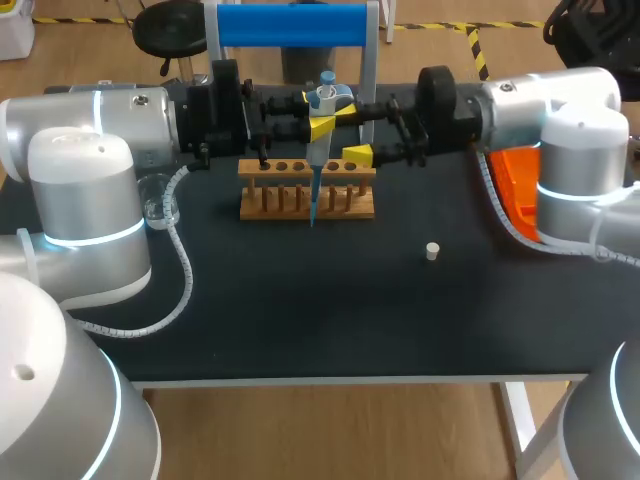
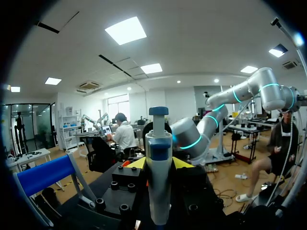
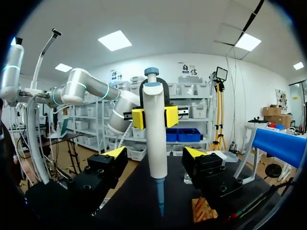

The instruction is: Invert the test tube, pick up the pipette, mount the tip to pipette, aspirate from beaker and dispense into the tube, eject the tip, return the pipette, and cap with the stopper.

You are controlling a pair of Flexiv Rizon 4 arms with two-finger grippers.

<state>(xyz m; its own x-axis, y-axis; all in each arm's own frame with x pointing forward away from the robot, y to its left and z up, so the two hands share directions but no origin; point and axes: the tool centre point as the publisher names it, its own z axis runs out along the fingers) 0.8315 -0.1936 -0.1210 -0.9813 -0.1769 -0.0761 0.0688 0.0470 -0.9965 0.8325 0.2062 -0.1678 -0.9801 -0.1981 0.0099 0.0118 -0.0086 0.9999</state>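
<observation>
Black matte tabletop (image 1: 300, 320), dark enough that the small stuff really pops against it. The wooden tube rack (image 1: 306, 190) sits toward the back middle. The pipette (image 1: 320, 125) hangs upright over it, with its thin blue lower end pointing down across the rack's front.

The left gripper (image 2: 159, 163) has the pipette clamped, yellow tips pressed on both sides of the white body below the blue head. The right gripper (image 3: 154, 153) is spread wide. Its fingers sit either side of the pipette but clear of it, so it's holding nothing. Both arms come in level from the sides and meet above the rack.

A little white stopper (image 1: 432, 251) lies on its own on the table, off to the right and well apart from the rack. The glass beaker (image 1: 160, 207) is near the left edge, beside the left arm's coiled cable. An orange tip box (image 1: 518, 185) is on the right, half hidden behind the right arm. A blue-barred stand (image 1: 292, 25) rises at the back behind the rack. Honestly can't make out a test tube in the rack from any view.
</observation>
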